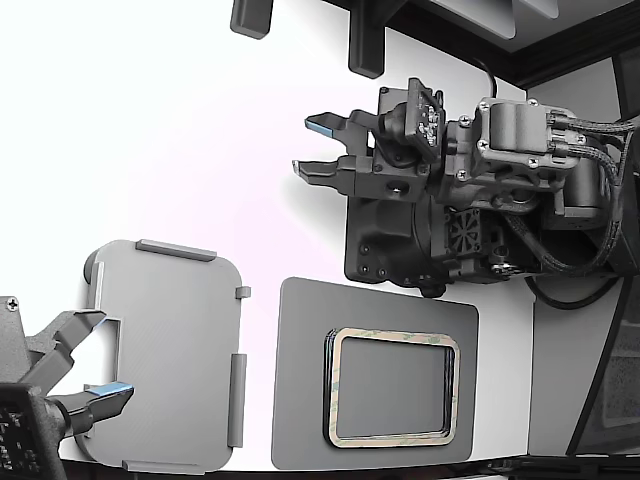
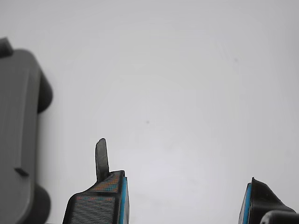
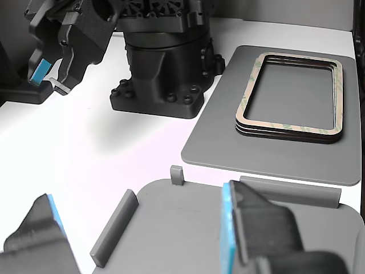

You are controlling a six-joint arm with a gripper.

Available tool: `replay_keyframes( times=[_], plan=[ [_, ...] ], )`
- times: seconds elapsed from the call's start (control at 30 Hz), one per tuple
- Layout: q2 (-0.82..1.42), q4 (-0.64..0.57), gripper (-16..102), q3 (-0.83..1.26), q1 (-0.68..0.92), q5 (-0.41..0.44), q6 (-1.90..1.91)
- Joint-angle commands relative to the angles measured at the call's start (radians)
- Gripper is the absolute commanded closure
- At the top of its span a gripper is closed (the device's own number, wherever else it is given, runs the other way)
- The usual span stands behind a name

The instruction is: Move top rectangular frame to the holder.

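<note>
Exterior view: the top frame (image 1: 396,388) lies on its stack on the dark slab (image 1: 300,400), well apart from the holder (image 1: 165,355).

Wrist view: the gripper (image 2: 184,200) is open and empty over bare desk (image 2: 177,84).

Other view: the frames sit tightly stacked, so a deep grasp may lift two.

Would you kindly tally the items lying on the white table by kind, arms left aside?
Stacks of tan rectangular frames: 1 (exact frame count unclear)
Dark grey slabs: 1
Light grey holders: 1
Total: 3
</note>
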Motion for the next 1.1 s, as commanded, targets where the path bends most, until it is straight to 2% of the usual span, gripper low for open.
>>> replay_keyframes(
  times=[0.0,0.4,0.6,0.8,1.07],
  plan=[
    [0.021,-0.005,-14,-0.021,-0.014,0.038,0.026],
    [0.017,-0.005,-14,-0.023,-0.014,0.038,0.026],
    [-0.083,-0.012,-13,-0.115,-0.014,0.037,0.026],
    [-0.138,-0.028,-14,-0.176,0.003,-0.057,-0.064],
    [-0.189,0.031,-14,-0.245,0.13,-0.101,-0.158]
  ],
)
